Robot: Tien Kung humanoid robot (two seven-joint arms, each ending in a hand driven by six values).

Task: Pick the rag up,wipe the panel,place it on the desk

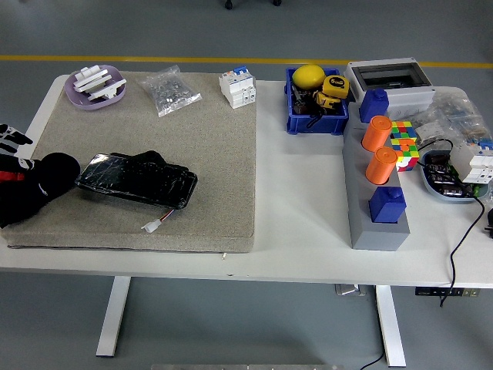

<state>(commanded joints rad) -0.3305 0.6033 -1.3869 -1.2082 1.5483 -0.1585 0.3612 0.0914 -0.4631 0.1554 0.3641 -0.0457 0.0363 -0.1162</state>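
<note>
The panel (137,179) is a glossy black slab lying on the grey mat (200,139), a white plug on a short wire at its near end. A dark bunched lump, perhaps the rag (151,158), pokes out behind its far edge. My left hand (23,181) comes in at the left edge as a black mass. Its rounded front (60,167) touches the panel's left end. Pale striped fingertips (9,139) show at the frame's edge. Whether the hand holds anything is not visible. My right hand is out of view.
On the mat's far side sit a purple dish (95,85), a bag of small parts (169,89) and a white breaker (237,89). To the right stand a blue bin (316,116), a grey block with orange cylinders (377,185), a colour cube (403,142) and cables.
</note>
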